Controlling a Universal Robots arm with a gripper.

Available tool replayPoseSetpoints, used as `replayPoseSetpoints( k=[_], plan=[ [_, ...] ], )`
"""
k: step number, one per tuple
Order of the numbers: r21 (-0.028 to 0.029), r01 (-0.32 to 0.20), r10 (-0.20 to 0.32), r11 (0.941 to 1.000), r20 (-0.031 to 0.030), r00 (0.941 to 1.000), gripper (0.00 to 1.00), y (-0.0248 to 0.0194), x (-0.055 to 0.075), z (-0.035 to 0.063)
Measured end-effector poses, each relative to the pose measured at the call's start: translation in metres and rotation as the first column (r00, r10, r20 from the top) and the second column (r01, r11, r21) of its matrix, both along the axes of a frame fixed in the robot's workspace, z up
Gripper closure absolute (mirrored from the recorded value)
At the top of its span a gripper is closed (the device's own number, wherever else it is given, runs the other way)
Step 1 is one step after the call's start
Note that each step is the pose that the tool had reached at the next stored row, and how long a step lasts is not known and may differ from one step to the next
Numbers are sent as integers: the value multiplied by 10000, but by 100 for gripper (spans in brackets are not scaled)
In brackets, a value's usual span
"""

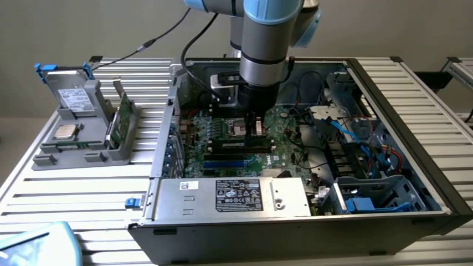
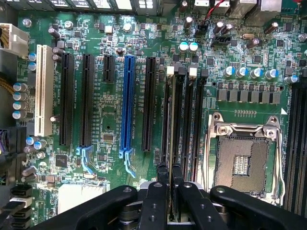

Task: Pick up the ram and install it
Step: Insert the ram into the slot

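Observation:
The ram (image 2: 170,124) shows edge-on as a thin line running out from between my gripper's (image 2: 170,168) two black fingers (image 2: 161,178), which are shut on it. It hangs upright over the row of black memory slots (image 2: 184,120), beside the open CPU socket (image 2: 242,163). Whether its lower edge touches a slot I cannot tell. In the exterior view the gripper (image 1: 255,130) reaches straight down into the open computer case, just above the green motherboard (image 1: 221,133).
A silver power supply (image 1: 232,197) lies along the case's near side. A drive cage and blue cables (image 1: 369,166) fill the exterior view's right. On the slatted table at the left, a grey fixture (image 1: 81,127) holds a drive, a CPU and an upright green card (image 1: 118,119).

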State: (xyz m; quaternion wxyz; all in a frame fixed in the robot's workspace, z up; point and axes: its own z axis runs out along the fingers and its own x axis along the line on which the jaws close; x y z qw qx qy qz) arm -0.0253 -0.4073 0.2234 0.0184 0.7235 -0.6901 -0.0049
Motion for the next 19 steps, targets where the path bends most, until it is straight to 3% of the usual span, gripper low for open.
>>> replayPoseSetpoints(
  k=[7,11,16,19],
  plan=[
    [-6,28,-28,10000,2,10000,86,0,-2,2],
    [-62,28,-28,10000,1,10000,86,-1,-2,6],
    [-172,27,-27,9998,0,10000,86,-2,-2,7],
    [-203,27,-27,9998,0,10000,86,-2,-2,7]
  ],
)
